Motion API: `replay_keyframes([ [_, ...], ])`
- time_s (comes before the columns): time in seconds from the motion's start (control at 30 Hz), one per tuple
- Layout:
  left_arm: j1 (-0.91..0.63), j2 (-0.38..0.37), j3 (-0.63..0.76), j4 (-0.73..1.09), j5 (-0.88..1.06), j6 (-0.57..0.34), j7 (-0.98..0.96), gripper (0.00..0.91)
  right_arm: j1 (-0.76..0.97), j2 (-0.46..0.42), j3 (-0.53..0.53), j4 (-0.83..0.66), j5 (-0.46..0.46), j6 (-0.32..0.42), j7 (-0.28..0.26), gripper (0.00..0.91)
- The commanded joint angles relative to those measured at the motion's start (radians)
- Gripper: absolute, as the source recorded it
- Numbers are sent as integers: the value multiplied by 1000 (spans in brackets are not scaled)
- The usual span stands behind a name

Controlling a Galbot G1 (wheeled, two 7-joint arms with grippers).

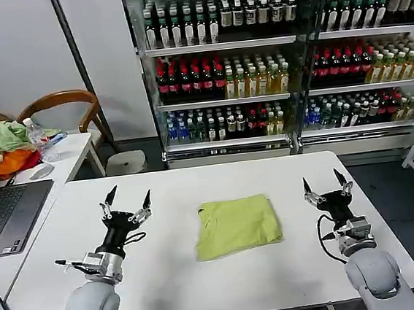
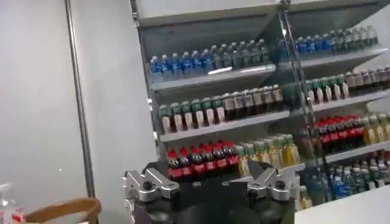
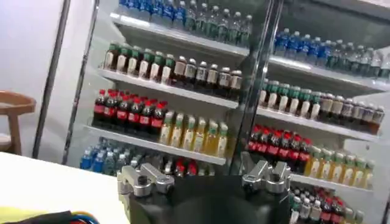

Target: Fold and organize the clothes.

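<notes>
You have the lime T-shirt (image 1: 237,226) lying flat in the middle of the white table (image 1: 282,173), already folded into a compact near-square with the collar toward its left edge; judged from how tidy it lies, the folding looks essentially done, and what remains is at most a squaring-up or a move to a resting spot.

Both arms stand clear of it, which makes sense if the cloth is meant to settle undisturbed; the left gripper (image 1: 127,199) is raised over the near-left part of the table, well apart from the shirt, and the right gripper (image 1: 325,183) mirrors it on the near-right, also well apart; each forearm rises from the near edge with its wrist turned up, so the fingers point away from you toward the far drinks shelves (image 1: 272,68) rather than down at the cloth.

On each, the two fingertips stand spread wide with nothing between them; neither has hold of anything.

The heap of garments (image 1: 2,149) on the side desk at far left, beside the laptop (image 1: 4,215) and the wooden chair (image 1: 67,110), is not your shirt; leave it.

If you do go back in, you will need to tip the wrists down first, since from this pose the fingers cannot reach the fabric; a careless pinch at one corner could pull the fold open.
</notes>
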Motion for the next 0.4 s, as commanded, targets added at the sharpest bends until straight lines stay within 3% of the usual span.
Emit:
replay_keyframes([
  [0.03,-52,29,30,44,-14,27,-18,907,6,38,-26,-23,-67,31,-25,907],
  [0.2,-64,20,45,43,17,40,-33,907,18,53,-35,-5,-77,-21,-34,907],
  [0.4,-59,14,47,38,73,36,-40,907,39,40,-27,-17,-65,-19,-9,907],
])
